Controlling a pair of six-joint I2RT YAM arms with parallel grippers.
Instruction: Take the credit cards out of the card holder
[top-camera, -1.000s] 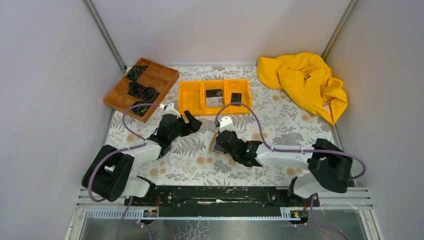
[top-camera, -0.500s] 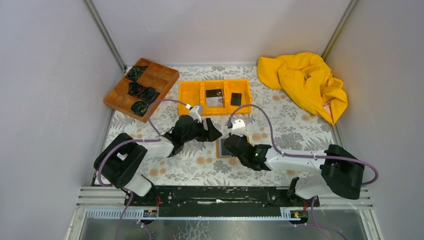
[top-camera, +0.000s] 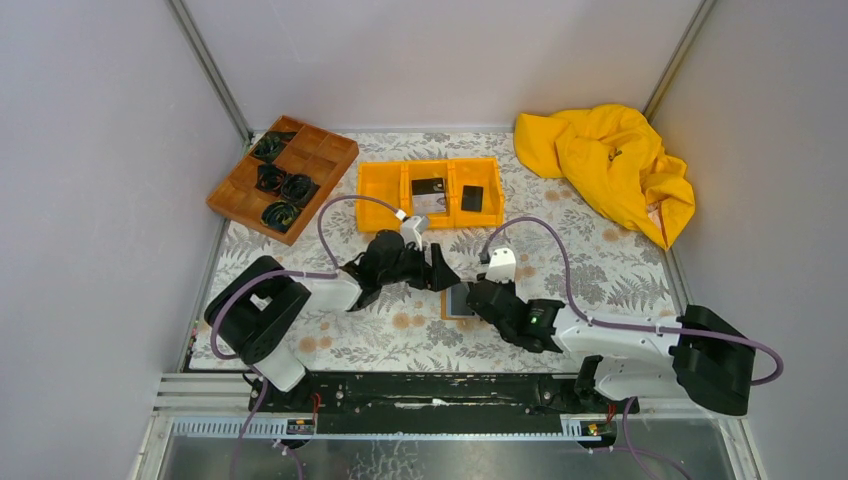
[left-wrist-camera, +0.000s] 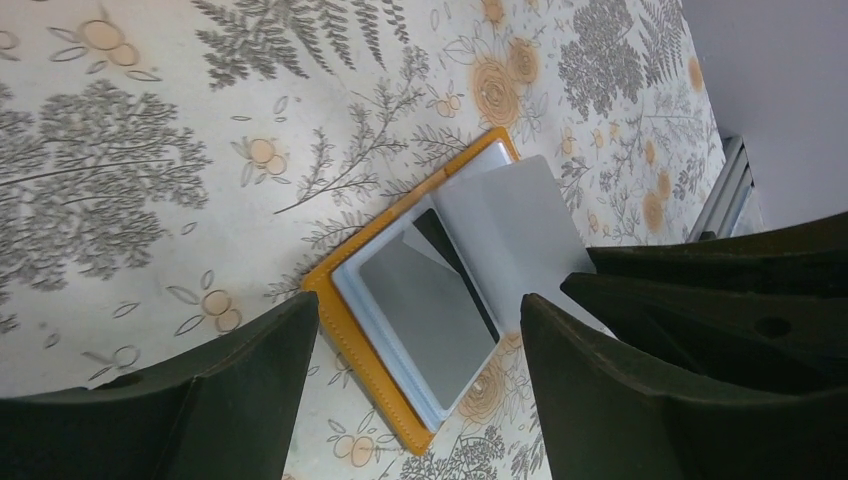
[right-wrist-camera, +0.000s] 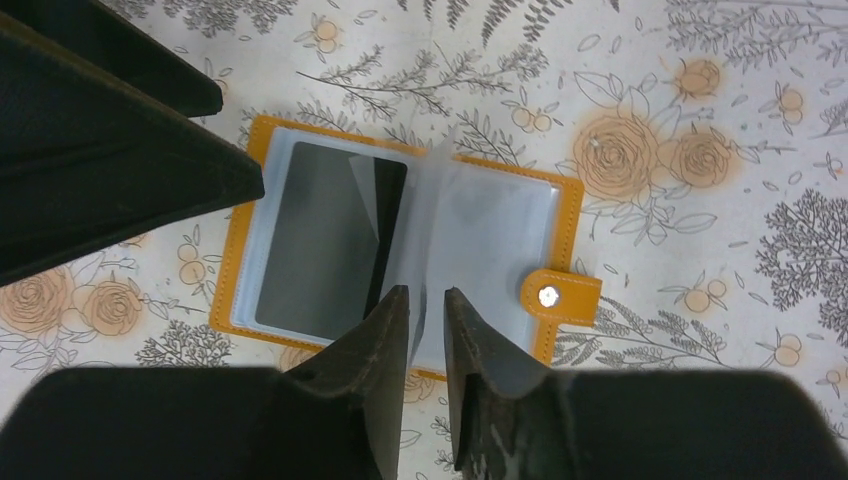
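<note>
While the card holder (right-wrist-camera: 330, 240) lay open, we found the right end effector (right-wrist-camera: 427, 300) slightly open around its page (translucent), the left end effector (left-wrist-camera: 415, 305) released.

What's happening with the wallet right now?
The card holder lies open on the table between the two arms. The right tool is slightly open around a clear sleeve, which stands up off the half below. The left tool hovers wide open over the holder and seems to touch nothing. A dark card sits in the exposed pocket, not yet pulled out.
</note>
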